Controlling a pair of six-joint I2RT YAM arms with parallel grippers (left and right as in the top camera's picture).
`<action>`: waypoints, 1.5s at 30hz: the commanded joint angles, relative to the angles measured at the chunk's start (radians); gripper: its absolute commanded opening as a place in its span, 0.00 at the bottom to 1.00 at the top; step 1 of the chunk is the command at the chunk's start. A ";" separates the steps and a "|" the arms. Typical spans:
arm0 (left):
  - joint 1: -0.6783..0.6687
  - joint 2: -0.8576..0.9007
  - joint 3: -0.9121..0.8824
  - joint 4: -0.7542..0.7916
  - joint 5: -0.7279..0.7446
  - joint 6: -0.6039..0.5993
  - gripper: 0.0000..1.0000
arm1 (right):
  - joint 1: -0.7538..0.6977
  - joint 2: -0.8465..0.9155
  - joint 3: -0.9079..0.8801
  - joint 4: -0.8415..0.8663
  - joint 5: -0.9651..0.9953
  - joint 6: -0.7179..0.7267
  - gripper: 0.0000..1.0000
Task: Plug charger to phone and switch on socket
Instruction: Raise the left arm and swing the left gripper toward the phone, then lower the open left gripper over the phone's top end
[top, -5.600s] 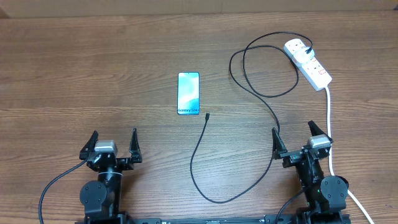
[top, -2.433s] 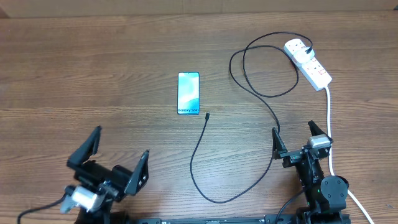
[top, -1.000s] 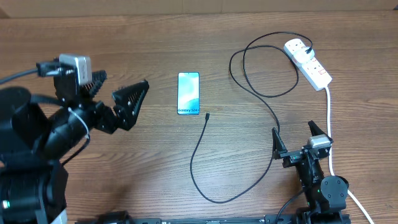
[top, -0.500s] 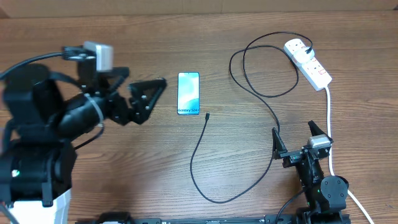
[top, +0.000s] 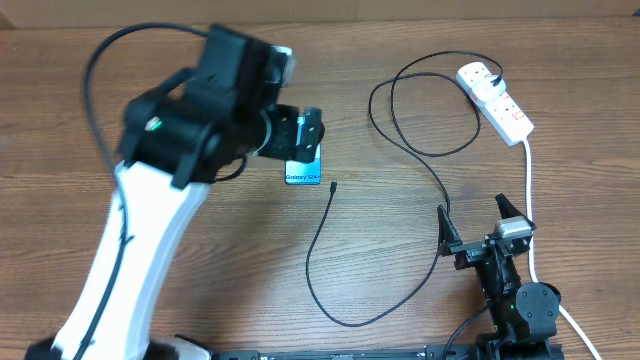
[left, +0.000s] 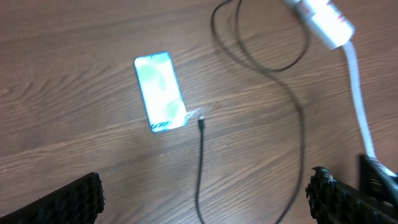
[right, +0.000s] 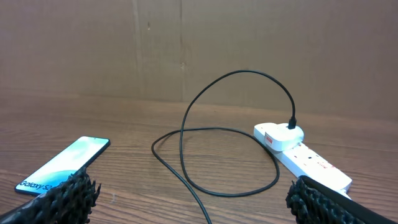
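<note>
The phone (top: 304, 174) lies flat at the table's middle, blue screen up; my left arm hides its upper part. It also shows in the left wrist view (left: 160, 92) and the right wrist view (right: 62, 164). The charger cable (top: 318, 255) is black, its connector tip (top: 332, 185) lies just right of the phone's near corner, and its plug (top: 493, 78) sits in the white socket (top: 497, 101) at the back right. My left gripper (top: 305, 138) hangs open well above the phone. My right gripper (top: 472, 226) is open and empty at the front right.
The socket's thick white cord (top: 530, 215) runs down the right side past my right arm. The cable makes a wide loop (top: 425, 110) left of the socket and another near the front edge (top: 350, 322). A brown wall stands behind the table (right: 186, 43).
My left arm has lifted from its rest at the front left and swung up and right until its gripper is over the phone. Right arm, phone, cable and socket have not moved.
</note>
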 joint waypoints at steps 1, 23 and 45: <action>-0.027 0.060 0.042 0.026 0.008 -0.021 1.00 | 0.004 -0.010 -0.010 0.005 0.008 0.006 1.00; -0.069 0.327 0.042 -0.065 0.035 -0.183 1.00 | 0.004 -0.010 -0.010 0.005 0.008 0.006 1.00; -0.013 0.552 0.039 0.119 -0.130 -0.290 1.00 | 0.004 -0.010 -0.010 0.005 0.008 0.006 1.00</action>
